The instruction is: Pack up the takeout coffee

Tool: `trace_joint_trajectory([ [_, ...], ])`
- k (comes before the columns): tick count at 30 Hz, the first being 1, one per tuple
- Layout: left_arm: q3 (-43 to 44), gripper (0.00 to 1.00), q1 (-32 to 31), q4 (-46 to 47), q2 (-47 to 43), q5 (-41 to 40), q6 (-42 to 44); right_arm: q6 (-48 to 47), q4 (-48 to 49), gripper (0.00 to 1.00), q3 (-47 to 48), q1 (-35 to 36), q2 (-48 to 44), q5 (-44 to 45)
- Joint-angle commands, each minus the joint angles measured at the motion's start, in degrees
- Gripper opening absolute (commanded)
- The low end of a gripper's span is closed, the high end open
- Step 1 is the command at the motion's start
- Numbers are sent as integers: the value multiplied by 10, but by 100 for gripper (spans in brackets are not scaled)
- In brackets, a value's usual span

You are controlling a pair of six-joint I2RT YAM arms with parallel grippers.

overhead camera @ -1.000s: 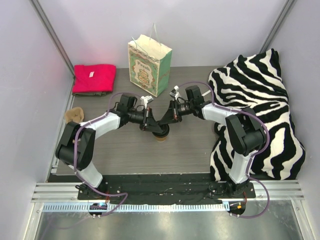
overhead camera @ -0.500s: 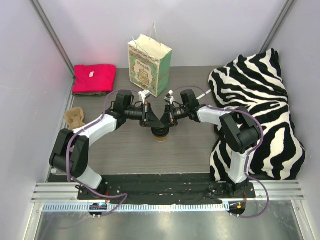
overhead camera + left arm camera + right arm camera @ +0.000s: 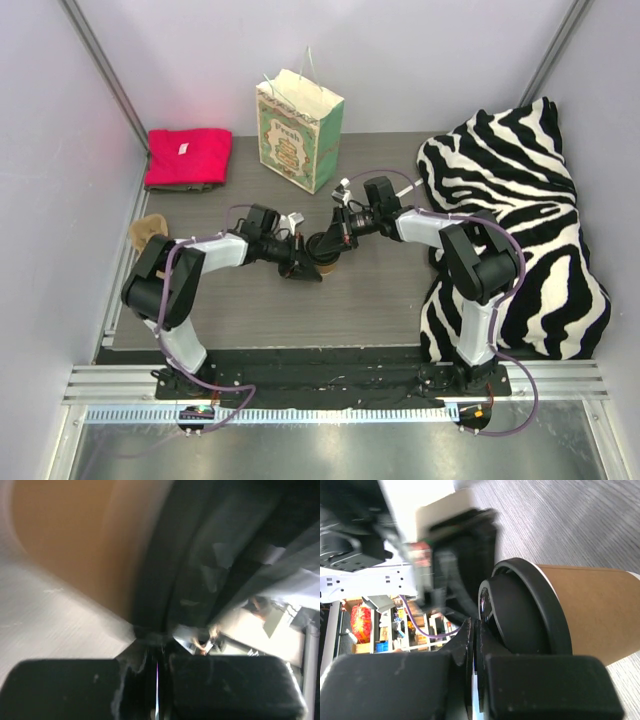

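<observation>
Grey wood-grain desk (image 3: 250,300) carries the takeout coffee near its middle, in front of the paper bag (image 3: 300,130). The tan cup (image 3: 324,265) wears its black lid (image 3: 520,615). The right claw (image 3: 474,628) has its jaws pressed together, with the tips touching the lid's rim. Whether it pinches any of the rim cannot be told. The left claw (image 3: 152,656) is closed just as tightly and sits right against the cup's lidded end, though its wrist view is blurred. Compared with a second ago, both arms have sunk lower toward the desk and the left elbow has folded in. The cup sits about where it was.
</observation>
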Motion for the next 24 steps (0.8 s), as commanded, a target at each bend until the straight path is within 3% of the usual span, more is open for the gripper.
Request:
trace_joint_trajectory([
  [1, 12, 0, 1, -104, 24, -93, 76, -35, -46, 1, -4, 3, 31, 47],
  [4, 14, 0, 2, -102, 5, -61, 78, -34, -46, 1, 2, 2, 34, 44],
  [8, -12, 0, 2, -22, -55, -11, 51, -27, -38, 2, 5, 5, 20, 28],
  [12, -12, 1, 2, 3, -93, 45, 13, 13, 25, 5, 12, 9, -14, -7],
  [17, 31, 6, 8, 2, -122, 58, -8, 53, 59, 10, 46, 7, -57, -55],
  [24, 84, 4, 29, 6, -75, 33, -18, 68, 58, 10, 30, -22, -93, -38],
])
